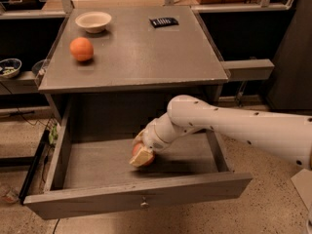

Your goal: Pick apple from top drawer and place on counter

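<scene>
While the top drawer [141, 195] stands open, the gripper [142, 155] fingers [138, 160] clamp the apple [137, 149] inside it.

Red apple [147, 158] in tool [140, 154], top drawer [97, 165]

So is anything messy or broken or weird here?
Nothing looks spilled or broken. The top drawer is pulled open, and the gripper is down inside it at the apple. On the counter, the orange, the bowl and a small black thing sit neatly apart.
</scene>
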Available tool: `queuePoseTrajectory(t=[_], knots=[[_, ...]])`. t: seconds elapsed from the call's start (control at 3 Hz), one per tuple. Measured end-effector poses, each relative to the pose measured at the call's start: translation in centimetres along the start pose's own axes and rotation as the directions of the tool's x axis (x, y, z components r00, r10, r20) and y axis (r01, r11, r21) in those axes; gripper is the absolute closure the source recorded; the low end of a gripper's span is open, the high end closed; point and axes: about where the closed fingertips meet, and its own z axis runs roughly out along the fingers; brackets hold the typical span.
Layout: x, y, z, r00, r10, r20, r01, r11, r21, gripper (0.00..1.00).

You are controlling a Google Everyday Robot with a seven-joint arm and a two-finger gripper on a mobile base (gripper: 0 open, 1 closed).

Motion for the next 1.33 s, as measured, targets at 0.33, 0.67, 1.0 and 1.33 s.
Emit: queuePoseTrajectory(t=[0.33,0.67,1.0,1.33], knots=[[0.1,0.0,-0.1,1.0,0.015,-0.007,-0.015,0.9999,-0.005,1.0],[-0.1,-0.3,-0.8,1.0,0.026,-0.011,-0.026,0.9997,-0.002,1.0],[-1.0,-0.8,-2.2,0.999,0.038,-0.019,-0.038,0.9992,0.012,1.0],[-1.7,-1.2,-3.4,0.999,0.038,-0.029,-0.038,0.9991,0.02,1.0]])
